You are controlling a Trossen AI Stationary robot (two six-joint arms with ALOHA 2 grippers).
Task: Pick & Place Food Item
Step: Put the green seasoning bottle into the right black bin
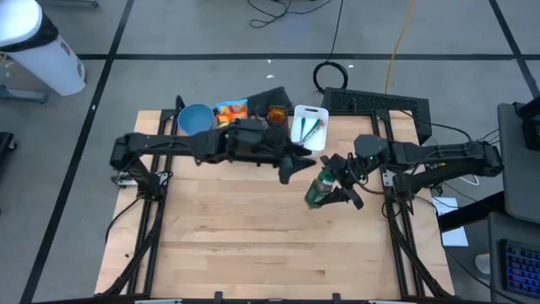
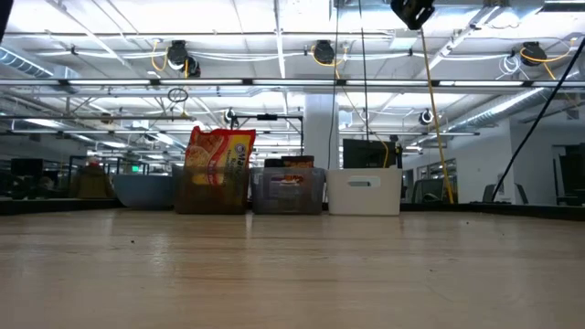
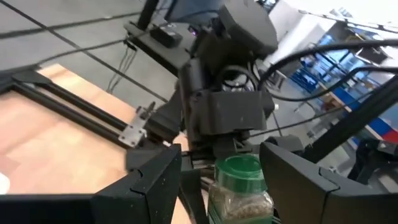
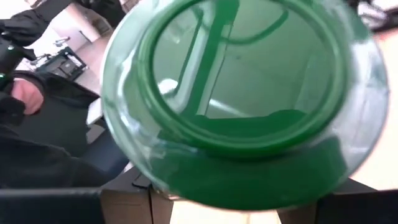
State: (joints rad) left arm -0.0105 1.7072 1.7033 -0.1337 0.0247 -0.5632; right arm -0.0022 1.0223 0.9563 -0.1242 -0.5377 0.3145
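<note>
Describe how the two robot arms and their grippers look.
Both arms are matte black and built from boxy jointed segments. The left arm ends in the left gripper, with flat, angular black fingers. Black cables loop around the wrist of the right gripper.

High view straight down; low view level across table (image 2: 292,274); both wrist views close on jar (image 3: 239,186).

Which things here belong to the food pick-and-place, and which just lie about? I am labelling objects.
In the job: green-lidded jar, gripped by the right hand; left hand, open beside it.
Lying about: blue bowl, snack bag, white tray, table.
</note>
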